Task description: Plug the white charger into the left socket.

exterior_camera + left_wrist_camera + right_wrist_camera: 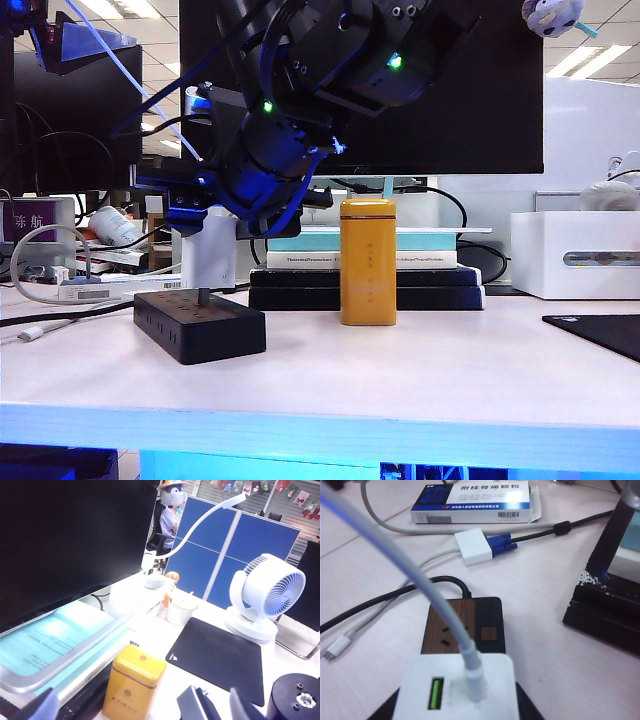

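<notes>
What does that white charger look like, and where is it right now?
The white charger is a smooth, rounded plastic block with a green-lit port and a thin white cable plugged into its end. It is held upright just above the black power strip, not yet plugged in, carried by the right gripper; the fingers' contact is hidden.

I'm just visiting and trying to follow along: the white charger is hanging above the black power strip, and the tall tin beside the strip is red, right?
Nearly. The white charger does hang above the black power strip, carried by the right gripper, but the tin is yellow, not red. The exterior view shows this, and the left wrist view confirms the yellow.
</notes>
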You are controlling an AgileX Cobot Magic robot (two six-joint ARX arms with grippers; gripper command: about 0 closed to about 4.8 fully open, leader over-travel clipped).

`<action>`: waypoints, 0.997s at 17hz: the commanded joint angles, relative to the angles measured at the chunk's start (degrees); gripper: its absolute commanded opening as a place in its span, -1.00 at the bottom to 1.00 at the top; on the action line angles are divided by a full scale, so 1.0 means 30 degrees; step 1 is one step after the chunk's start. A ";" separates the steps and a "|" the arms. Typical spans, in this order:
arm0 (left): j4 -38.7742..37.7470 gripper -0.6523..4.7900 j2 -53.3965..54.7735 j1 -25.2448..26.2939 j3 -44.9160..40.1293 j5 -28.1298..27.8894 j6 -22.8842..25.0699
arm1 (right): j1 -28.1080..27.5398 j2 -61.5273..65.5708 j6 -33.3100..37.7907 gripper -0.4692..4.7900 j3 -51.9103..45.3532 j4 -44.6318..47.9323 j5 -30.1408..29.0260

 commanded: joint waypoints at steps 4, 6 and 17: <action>0.0393 1.00 -0.0146 0.0051 0.0102 0.0138 -0.0051 | 0.0299 -0.0372 0.0117 0.09 -0.0255 -0.2616 0.0131; 0.0393 1.00 -0.0146 0.0051 0.0095 0.0138 -0.0051 | 0.0299 -0.0270 0.0182 0.09 -0.0255 -0.2594 0.0153; 0.0095 1.00 -0.0146 -0.0036 0.0095 0.0138 -0.0058 | 0.0335 0.0809 0.0248 0.09 -0.0255 -0.3927 0.0146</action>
